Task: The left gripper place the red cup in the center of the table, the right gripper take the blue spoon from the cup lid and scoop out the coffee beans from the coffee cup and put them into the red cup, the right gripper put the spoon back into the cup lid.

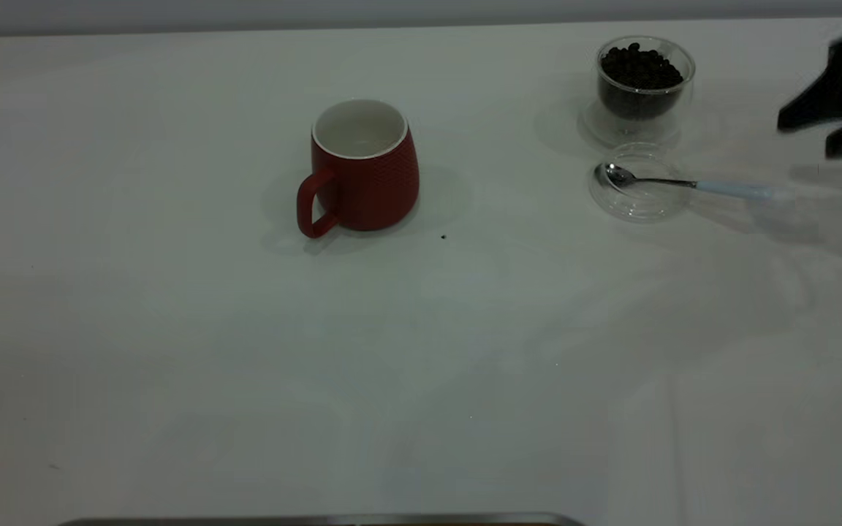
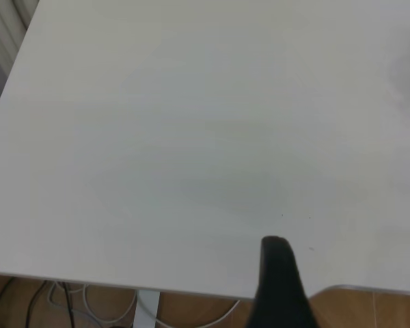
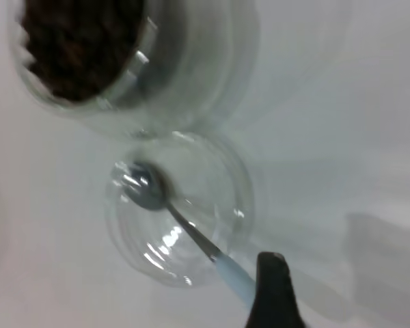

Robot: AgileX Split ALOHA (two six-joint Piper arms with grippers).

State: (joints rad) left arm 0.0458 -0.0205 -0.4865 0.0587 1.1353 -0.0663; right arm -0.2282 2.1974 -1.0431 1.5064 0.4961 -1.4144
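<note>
The red cup point(image 1: 362, 168) stands upright near the middle of the table, white inside, handle toward the front left. The glass coffee cup point(image 1: 640, 84) full of coffee beans stands at the back right. In front of it lies the clear cup lid point(image 1: 636, 208). The blue-handled spoon point(image 1: 684, 183) rests with its bowl in the lid and its handle pointing right. My right gripper point(image 1: 807, 139) is open, above the table just right of the spoon handle's end. In the right wrist view one finger point(image 3: 273, 290) is beside the spoon point(image 3: 191, 229). My left gripper shows only one finger point(image 2: 279, 280) over the table's edge.
A small dark speck point(image 1: 443, 236) lies on the white table point(image 1: 245, 365) just right of the red cup. A dark edge point(image 1: 319, 520) runs along the front. The left wrist view shows cables and floor beyond the table edge point(image 2: 123, 283).
</note>
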